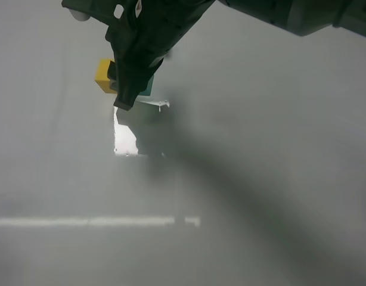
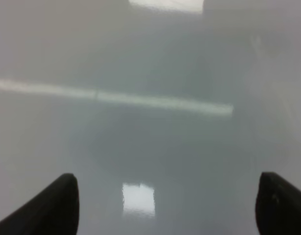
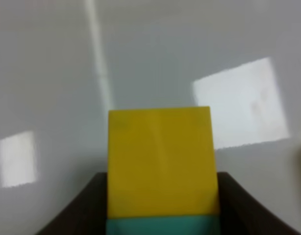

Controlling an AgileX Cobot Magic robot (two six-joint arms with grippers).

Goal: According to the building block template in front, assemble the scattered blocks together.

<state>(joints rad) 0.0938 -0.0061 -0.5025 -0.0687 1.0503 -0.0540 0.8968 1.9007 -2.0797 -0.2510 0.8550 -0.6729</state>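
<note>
Now, right claw [image 1: 124,102] stretches in from the right side and across the middle, and it is pinching the pair [image 3: 160,196]; dark fingers [image 3: 87,210] hug both flanks, tight against the sides. Yellow cube [image 3: 159,156] pokes out beyond the fingertips; teal cube [image 3: 160,226] sits behind it, deeper toward the wrist, flush with the yellow along one straight seam; fused or just pushed together, can't tell. From up high the claw covers the middle of the pair; a yellow corner peeks out on one side of it, a teal edge on the other. Lifted or resting on the worktop [image 1: 52,167]? Can't tell that either; the grey surface is glossy, and a broad shadow [image 1: 230,179] spreads from under the claw toward the near right. Bright patch [image 1: 124,140] glints on the worktop just past the claw's tip; pale strip [image 1: 93,221] lies well apart from it, nearer the camera. Over to the left claw [image 2: 166,196]; spread wide, tips far apart, only shiny worktop between them; a pale line [image 2: 140,100] runs across well ahead of those tips, and a small reflection [image 2: 138,198] sits just in front, between the two.
</note>
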